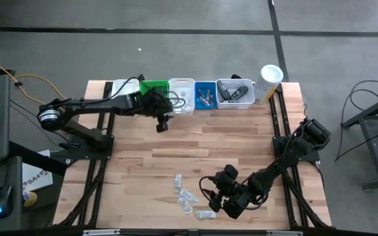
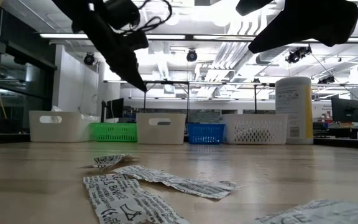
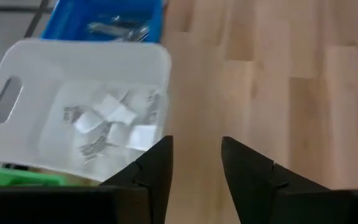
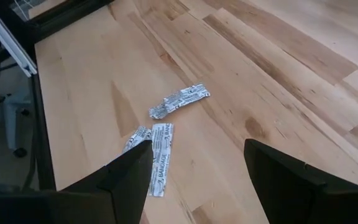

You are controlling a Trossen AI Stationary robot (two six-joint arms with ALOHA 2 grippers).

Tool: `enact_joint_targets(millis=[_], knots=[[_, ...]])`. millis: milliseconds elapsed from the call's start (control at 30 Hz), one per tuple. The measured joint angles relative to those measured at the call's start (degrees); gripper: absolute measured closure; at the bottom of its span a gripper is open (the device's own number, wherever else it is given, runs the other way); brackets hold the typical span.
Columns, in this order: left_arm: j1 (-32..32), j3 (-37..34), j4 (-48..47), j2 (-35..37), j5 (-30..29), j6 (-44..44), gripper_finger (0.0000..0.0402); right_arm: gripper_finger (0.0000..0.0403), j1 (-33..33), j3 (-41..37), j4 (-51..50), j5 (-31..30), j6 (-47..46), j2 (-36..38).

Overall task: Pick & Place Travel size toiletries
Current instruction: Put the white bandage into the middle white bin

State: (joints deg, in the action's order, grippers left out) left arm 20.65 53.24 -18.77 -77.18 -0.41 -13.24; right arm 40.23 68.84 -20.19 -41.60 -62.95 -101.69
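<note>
Several printed white sachets (image 1: pixel 188 196) lie flat on the wooden table near its front edge; in the right wrist view they show as one sachet (image 4: pixel 179 101) and a pair (image 4: pixel 159 157). My right gripper (image 4: pixel 197 152) hovers open just right of them (image 1: pixel 210 194), nothing between its fingers. My left gripper (image 3: pixel 196 146) stands open and empty above the table at the near side of the bin row (image 1: pixel 163 124). The white bin (image 3: pixel 17 68) beside it has sachets (image 3: pixel 114 121) on its floor.
Along the far edge stand a white bin (image 1: pixel 121 87), a green bin (image 1: pixel 153 87), the white bin (image 1: pixel 181 84), a blue bin (image 1: pixel 205 96) and a white mesh bin (image 1: pixel 235 93). A tall white canister (image 1: pixel 269 80) stands at their right. Bare wood lies mid-table.
</note>
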Motion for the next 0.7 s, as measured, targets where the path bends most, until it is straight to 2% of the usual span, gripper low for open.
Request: enact_joint_targets(millis=[467, 700], knots=[[-8.0, -11.1, 2.3, 10.7, -1.7, 6.9, 0.0268, 0.0157, 0.0, 0.0, -0.1, 0.0, -0.3, 0.0], [-14.8, -15.6, 4.0, 14.9, -1.7, 9.0, 0.0268, 0.0157, 0.0, 0.0, -0.1, 0.0, -0.4, 0.0]])
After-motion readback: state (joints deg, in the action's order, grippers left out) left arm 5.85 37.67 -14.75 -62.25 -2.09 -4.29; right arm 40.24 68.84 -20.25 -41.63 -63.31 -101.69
